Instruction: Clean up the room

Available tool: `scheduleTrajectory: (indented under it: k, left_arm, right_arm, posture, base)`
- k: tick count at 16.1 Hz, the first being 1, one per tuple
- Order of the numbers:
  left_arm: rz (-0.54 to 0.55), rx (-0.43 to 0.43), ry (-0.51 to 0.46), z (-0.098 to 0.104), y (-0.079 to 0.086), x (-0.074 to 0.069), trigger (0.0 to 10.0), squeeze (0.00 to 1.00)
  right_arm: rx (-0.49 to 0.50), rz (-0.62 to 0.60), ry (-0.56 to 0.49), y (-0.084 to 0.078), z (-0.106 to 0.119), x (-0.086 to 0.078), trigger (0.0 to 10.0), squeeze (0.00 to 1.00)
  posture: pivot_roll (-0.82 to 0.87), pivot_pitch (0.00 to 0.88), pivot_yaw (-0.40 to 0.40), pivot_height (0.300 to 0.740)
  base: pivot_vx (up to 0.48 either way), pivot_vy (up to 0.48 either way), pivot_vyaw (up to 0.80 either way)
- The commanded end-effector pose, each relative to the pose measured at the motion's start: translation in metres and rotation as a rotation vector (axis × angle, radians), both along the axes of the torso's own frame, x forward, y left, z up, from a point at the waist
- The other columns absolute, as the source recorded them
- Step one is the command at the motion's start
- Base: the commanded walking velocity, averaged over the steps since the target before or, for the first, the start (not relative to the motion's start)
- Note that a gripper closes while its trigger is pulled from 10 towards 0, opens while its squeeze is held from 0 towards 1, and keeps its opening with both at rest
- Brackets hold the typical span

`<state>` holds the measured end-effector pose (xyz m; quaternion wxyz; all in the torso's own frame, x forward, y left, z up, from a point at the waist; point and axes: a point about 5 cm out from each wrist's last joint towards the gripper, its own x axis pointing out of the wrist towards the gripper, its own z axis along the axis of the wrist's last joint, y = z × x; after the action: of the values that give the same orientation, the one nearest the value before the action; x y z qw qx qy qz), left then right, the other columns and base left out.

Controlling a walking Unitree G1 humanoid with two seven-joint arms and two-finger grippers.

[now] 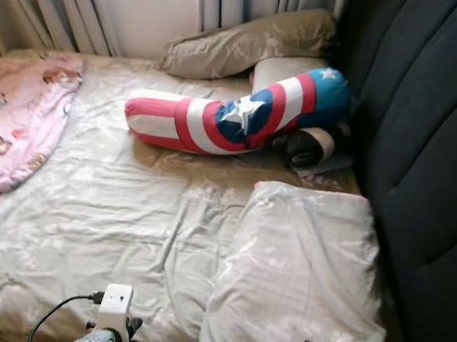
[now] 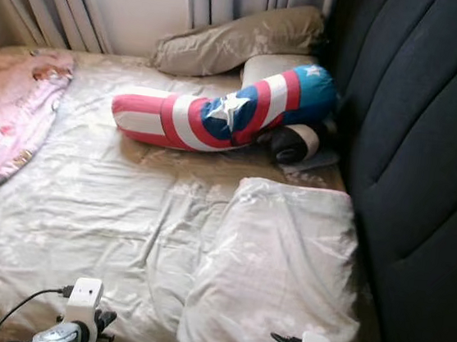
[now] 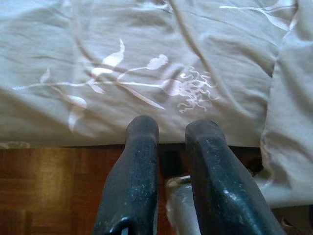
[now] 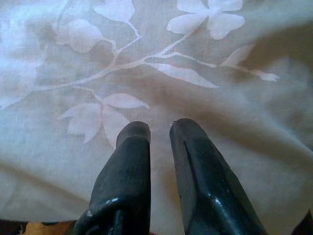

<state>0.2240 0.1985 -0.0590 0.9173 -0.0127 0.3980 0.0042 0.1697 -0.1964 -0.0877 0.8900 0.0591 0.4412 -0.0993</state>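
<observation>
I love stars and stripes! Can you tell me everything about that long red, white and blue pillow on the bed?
The long bolster pillow is a soft, stuffed fabric tube, bent in a gentle curve. Most of it has red and white stripes; the end near the dark headboard is blue with a white star, and another white star sits at the bend. It lies across the bed sheet, its blue end leaning up on a beige pillow and over a dark rolled bundle.

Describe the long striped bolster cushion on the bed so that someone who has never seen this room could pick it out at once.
Start at the dark padded headboard along the bed's right side. Against it, near the far end by the curtains, lies the long red, white and blue striped bolster cushion. Unlike the plain beige pillows around it, it bears white stars.
</observation>
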Motion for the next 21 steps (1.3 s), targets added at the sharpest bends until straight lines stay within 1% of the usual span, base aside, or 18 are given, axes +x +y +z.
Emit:
scheduleTrajectory:
  k: [1, 7, 13, 16, 18, 19, 20, 21]
  left_arm:
    - [-0.001, 0.011, 0.017, -0.003, 0.004, -0.005, 10.0, 0.00]
    - [-0.004, 0.012, 0.000, 0.000, 0.004, -0.001, 10.0, 0.00]
    - [0.002, -0.001, -0.040, 0.005, 0.003, 0.005, 10.0, 0.00]
    - [-0.004, 0.000, -0.065, 0.007, 0.004, 0.009, 10.0, 0.00]
    - [-0.004, -0.006, -0.175, 0.022, 0.005, 0.025, 10.0, 0.00]
    - [-0.001, -0.008, -0.196, 0.024, 0.005, 0.027, 10.0, 0.00]
    - [0.002, -0.011, -0.354, 0.046, 0.008, 0.047, 10.0, 0.00]
    - [0.002, -0.013, -0.384, 0.050, 0.008, 0.051, 10.0, 0.00]
  right_arm:
    - [0.003, 0.005, 0.006, 0.002, -0.001, -0.002, 10.0, 0.00]
    - [-0.004, 0.003, 0.001, 0.001, -0.001, -0.002, 10.0, 0.00]
    - [-0.016, -0.001, -0.021, -0.001, 0.002, 0.003, 10.0, 0.00]
    - [-0.049, -0.007, -0.058, -0.004, 0.007, 0.011, 10.0, 0.00]
    - [-0.069, -0.045, -0.195, -0.010, 0.022, 0.033, 10.0, 0.00]
    - [-0.073, -0.045, -0.221, -0.011, 0.025, 0.036, 10.0, 0.00]
    - [-0.080, -0.066, -0.391, -0.013, 0.043, 0.055, 10.0, 0.00]
    - [-0.081, -0.070, -0.423, -0.013, 0.047, 0.058, 10.0, 0.01]
  posture:
    - [-0.03, 0.053, 0.008, 0.740]
    - [-0.04, 0.055, 0.005, 0.740]
    - [-0.03, 0.057, 0.003, 0.740]
    - [-0.04, 0.059, 0.002, 0.740]
    - [-0.04, 0.061, 0.000, 0.740]
    - [-0.04, 0.061, 0.000, 0.740]
    - [-0.04, 0.062, -0.004, 0.740]
    - [-0.04, 0.063, -0.004, 0.740]
  base:
    - [0.000, 0.000, 0.00]
    - [0.000, -0.393, 0.00]
    - [0.000, 0.000, 0.00]
    - [0.000, 0.000, 0.00]
    - [0.000, 0.000, 0.00]
    - [0.000, 0.000, 0.00]
    - [0.000, 0.000, 0.00]
    - [0.000, 0.000, 0.00]
